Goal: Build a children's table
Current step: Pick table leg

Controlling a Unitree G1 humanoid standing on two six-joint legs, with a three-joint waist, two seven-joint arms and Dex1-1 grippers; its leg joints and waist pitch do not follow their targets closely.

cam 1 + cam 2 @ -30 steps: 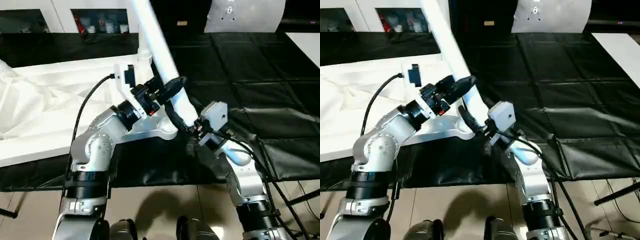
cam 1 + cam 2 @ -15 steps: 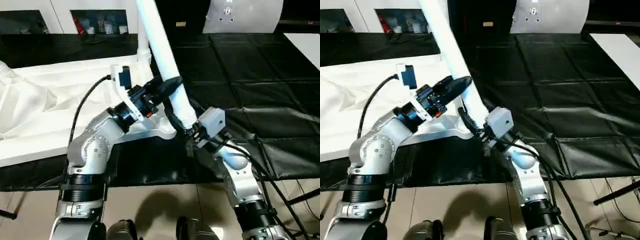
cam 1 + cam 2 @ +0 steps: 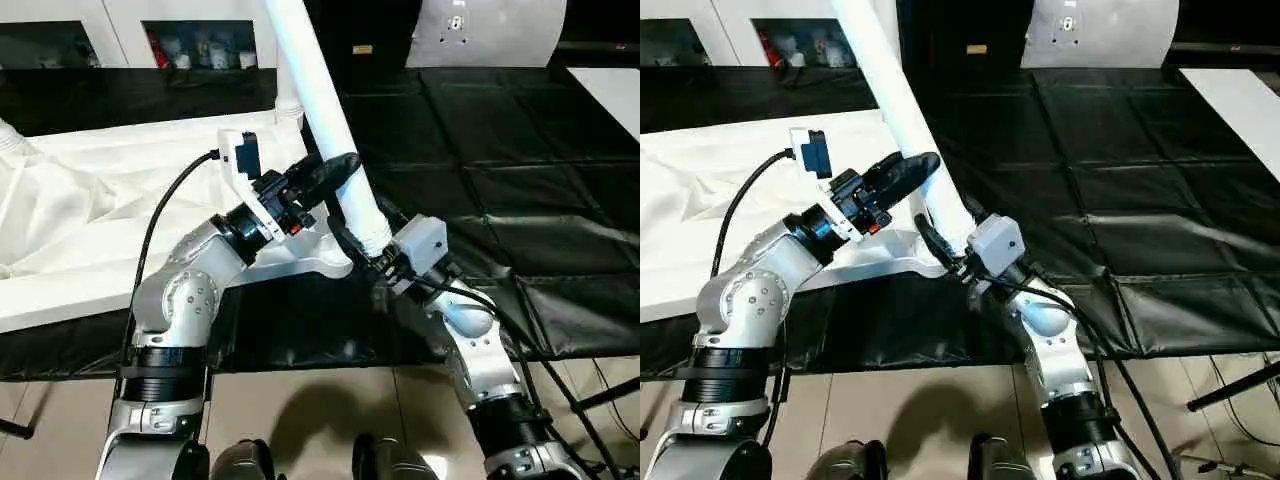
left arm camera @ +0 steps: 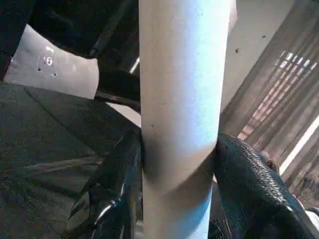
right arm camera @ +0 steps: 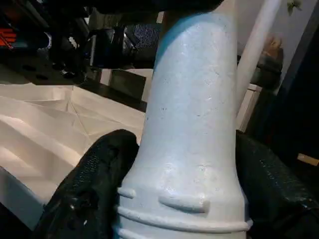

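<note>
Left eye view, going L to R: you've got the white table top (image 3: 90, 215) lying ribbed side up on the black surface (image 3: 520, 170), w/ another leg (image 3: 286, 85) already upright at its far corner. Next, the left gripper (image 3: 335, 172): a sec ago its jaws stood wide beside the leg (image 3: 325, 125); now they've closed in and clamp the shaft mid-way, pads (image 4: 249, 194) pressed to both sides in the left wrist view. Further R, the right gripper (image 3: 368, 250) hasn't changed, jaws holding the leg's ribbed lower end just by the near corner socket (image 3: 325, 255). So you now have both arms on the leg, which leans up and away to the L. My read: you're set to steer the foot into that socket; it's not seated yet.
</note>
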